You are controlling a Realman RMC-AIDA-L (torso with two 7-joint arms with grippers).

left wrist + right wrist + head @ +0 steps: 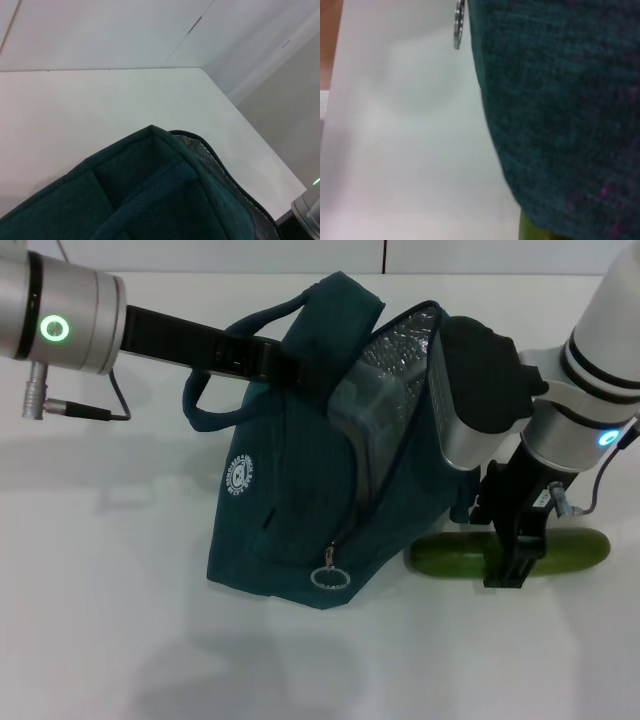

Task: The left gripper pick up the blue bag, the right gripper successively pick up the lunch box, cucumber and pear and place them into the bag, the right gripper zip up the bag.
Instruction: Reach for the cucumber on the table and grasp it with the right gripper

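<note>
My left gripper [275,362] is shut on the top handle of the blue bag [300,500], holding its mouth open and tilted. The clear lunch box [365,415] sits inside, against the silver lining. A green cucumber [450,555] lies on the white table just right of the bag's base. My right gripper [512,558] is down over the cucumber's middle, its black fingers closed against its sides. The right wrist view shows the bag's wall [560,100] and a sliver of cucumber [532,232]. The left wrist view shows the bag's rim [150,190]. The pear is out of view.
The zip's metal pull ring [330,578] hangs at the low front end of the bag's opening, and the ring [459,25] shows in the right wrist view too. The white table [100,620] spreads to the left and front. A wall stands behind it.
</note>
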